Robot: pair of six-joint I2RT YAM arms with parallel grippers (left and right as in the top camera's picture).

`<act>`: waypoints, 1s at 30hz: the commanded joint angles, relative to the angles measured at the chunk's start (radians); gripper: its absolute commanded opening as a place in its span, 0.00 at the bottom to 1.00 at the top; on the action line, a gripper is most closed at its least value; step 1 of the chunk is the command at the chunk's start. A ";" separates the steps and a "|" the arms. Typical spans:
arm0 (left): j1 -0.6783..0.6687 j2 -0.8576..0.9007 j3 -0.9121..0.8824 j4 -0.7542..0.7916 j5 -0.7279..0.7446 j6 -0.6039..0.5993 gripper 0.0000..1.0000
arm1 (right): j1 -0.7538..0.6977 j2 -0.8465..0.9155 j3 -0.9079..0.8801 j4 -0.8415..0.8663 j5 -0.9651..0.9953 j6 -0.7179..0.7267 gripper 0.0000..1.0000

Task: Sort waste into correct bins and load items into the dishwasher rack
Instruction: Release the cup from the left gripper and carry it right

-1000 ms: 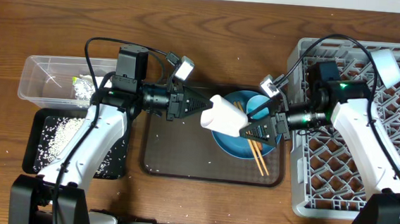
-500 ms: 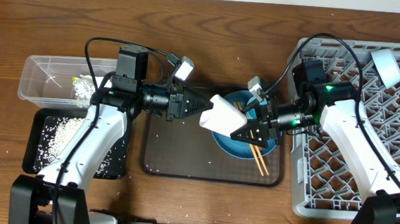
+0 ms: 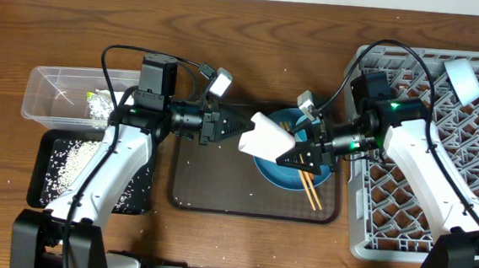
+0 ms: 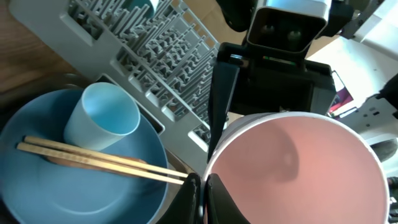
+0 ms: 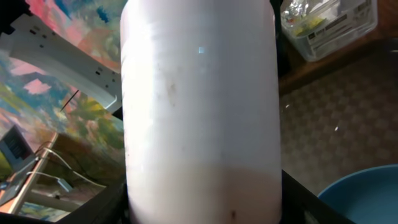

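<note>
- Status: the white cup [image 3: 266, 138], pink inside, hangs on its side in the air above the brown tray [image 3: 211, 183], at the left edge of the blue plate [image 3: 280, 177]. It is not in the dishwasher rack [image 3: 376, 232].
- Left fingers [image 4: 190, 202]: closed, pinching the cup's rim wall.
- Right fingers [image 5: 292, 205]: set on either side of the cup's body. They appear to be clamped on it, though the wrist view is too close to confirm firm contact.
- Risk 1, drop: if the left fingers let go before the right grip is sound, the cup falls. Below it lie the plate, the pale blue cup [image 4: 102, 118] and the wooden chopsticks [image 4: 99, 160].
- Risk 2, slip: the cup wall is smooth and curved, so a light or off-centre hold could let it rotate or slide out on the way to the rack.
- Risk 3, opposed pull: if either arm moves while both are holding the cup, the rim could twist out of the pinch or the cup could be strained.
- Risk 4, collision: the arms face each other at close quarters, and a careless withdrawal could knock the fingers together.
- Risk 5, disturbance: a low carry could sweep the chopsticks off the plate.
</note>
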 commanded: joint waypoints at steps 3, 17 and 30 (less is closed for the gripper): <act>0.003 0.004 -0.011 -0.029 -0.080 0.018 0.07 | -0.053 -0.004 0.002 0.039 -0.042 0.058 0.40; 0.002 0.004 -0.013 -0.045 -0.136 0.017 0.17 | -0.134 -0.004 0.002 0.137 -0.018 0.176 0.34; 0.002 0.004 -0.013 -0.067 -0.234 0.013 0.34 | -0.198 -0.010 0.045 0.129 0.253 0.464 0.23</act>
